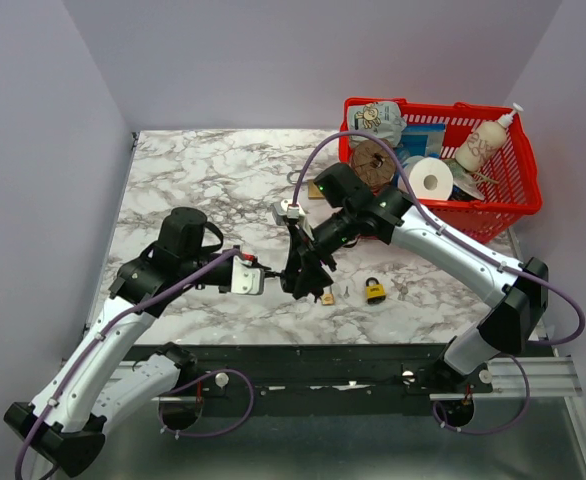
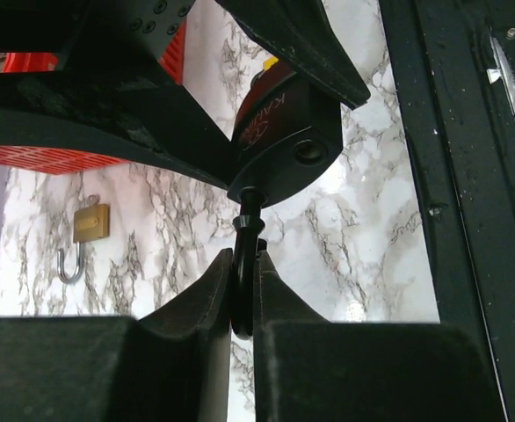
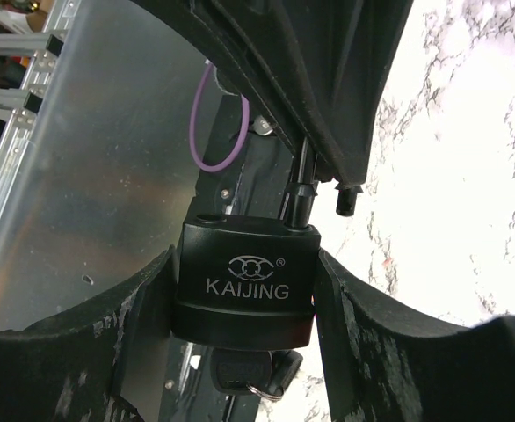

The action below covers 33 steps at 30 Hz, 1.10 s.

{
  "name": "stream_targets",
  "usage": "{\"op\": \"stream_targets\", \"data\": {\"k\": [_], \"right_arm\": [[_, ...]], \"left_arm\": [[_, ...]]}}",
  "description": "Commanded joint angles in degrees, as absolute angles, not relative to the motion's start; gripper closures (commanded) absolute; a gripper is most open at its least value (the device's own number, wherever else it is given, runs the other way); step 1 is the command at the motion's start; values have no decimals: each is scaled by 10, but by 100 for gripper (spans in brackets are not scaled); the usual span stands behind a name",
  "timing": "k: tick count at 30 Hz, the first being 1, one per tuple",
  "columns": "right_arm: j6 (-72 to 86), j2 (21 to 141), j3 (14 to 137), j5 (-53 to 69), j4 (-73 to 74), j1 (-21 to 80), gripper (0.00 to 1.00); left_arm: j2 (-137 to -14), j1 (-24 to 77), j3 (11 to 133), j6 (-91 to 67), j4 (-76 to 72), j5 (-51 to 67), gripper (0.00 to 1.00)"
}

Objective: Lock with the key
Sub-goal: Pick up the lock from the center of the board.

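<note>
My right gripper point(image 3: 244, 272) is shut on the black KAIJING padlock point(image 3: 244, 281), gripping its body by the sides. A black-headed key point(image 3: 244, 374) with a ring sits in the keyhole on its underside. The shackle point(image 3: 297, 189) is open: one leg is in the body, and the other hole on top is empty. My left gripper point(image 2: 244, 264) is shut on the black shackle point(image 2: 247, 237), just below the padlock body point(image 2: 284, 145). In the top view both grippers meet above the table's front middle, left point(image 1: 263, 272) and right point(image 1: 303, 275).
A yellow padlock point(image 1: 374, 291) lies on the marble table point(image 1: 193, 180) right of the grippers. A small brass padlock point(image 2: 90, 224) lies beside them, its shackle open. A red basket point(image 1: 518, 190) of odds and ends stands at the back right. The table's front edge is close below.
</note>
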<state>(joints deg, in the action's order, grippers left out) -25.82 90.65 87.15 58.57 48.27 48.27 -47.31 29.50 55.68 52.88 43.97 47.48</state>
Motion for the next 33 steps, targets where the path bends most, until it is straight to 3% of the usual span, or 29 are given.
{"op": "stream_targets", "data": {"k": [1,2,5,7,8,9,11,16,23,33], "right_arm": [[-239,904,896,635,479,489,99],[-236,903,893,635,479,490,99],[-236,896,889,625,476,489,99],[-229,891,885,601,466,489,80],[-231,889,884,593,466,487,50],[-231,882,883,583,461,487,38],[-229,875,882,551,457,483,25],[-243,847,885,470,449,480,19],[-209,758,833,358,375,478,0],[-291,719,812,425,445,478,0]], "left_arm": [[-483,307,557,543,431,432,95],[-488,307,560,534,425,430,100],[-489,307,563,490,408,430,100],[-484,308,563,442,392,434,100],[-480,308,562,426,380,436,100],[-478,307,562,413,376,439,100],[-469,306,561,370,360,445,100],[-457,304,566,292,340,457,100],[-449,301,576,205,288,465,100],[-443,294,585,87,212,529,100]]}}
